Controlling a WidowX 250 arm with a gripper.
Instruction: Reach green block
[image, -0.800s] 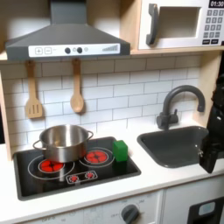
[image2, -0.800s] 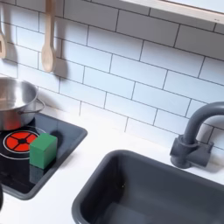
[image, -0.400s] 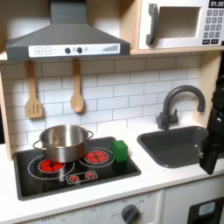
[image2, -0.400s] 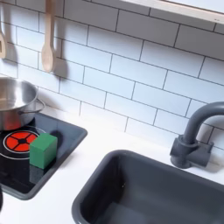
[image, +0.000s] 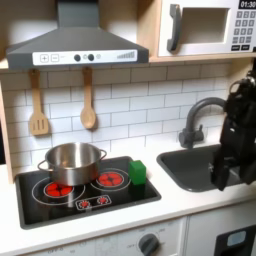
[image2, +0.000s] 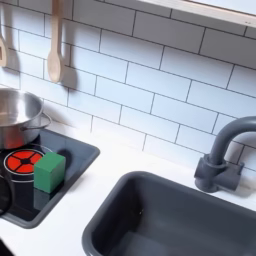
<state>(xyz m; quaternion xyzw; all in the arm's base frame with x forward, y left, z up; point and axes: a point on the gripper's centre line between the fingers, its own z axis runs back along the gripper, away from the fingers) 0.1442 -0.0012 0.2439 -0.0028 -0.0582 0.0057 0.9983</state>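
The green block (image: 137, 172) stands on the right side of the black stovetop (image: 60, 200), next to the right burner; in the second exterior view the green block (image2: 49, 171) sits at the burner's edge. My gripper (image: 219, 177) hangs blurred over the sink on the first exterior view's right, well away from the block. The blur hides how its jaws stand.
A steel pot (image: 72, 160) sits on the left burner, also at the second exterior view's left (image2: 14, 116). The dark sink (image: 200, 165) with its faucet (image: 193, 125) lies right of the stove. Wooden utensils (image: 88, 105) hang on the tiled wall, and a microwave (image: 205, 28) sits above.
The arm has swung in from the first exterior view's right edge, leftward over the sink. The block and pot have not moved.
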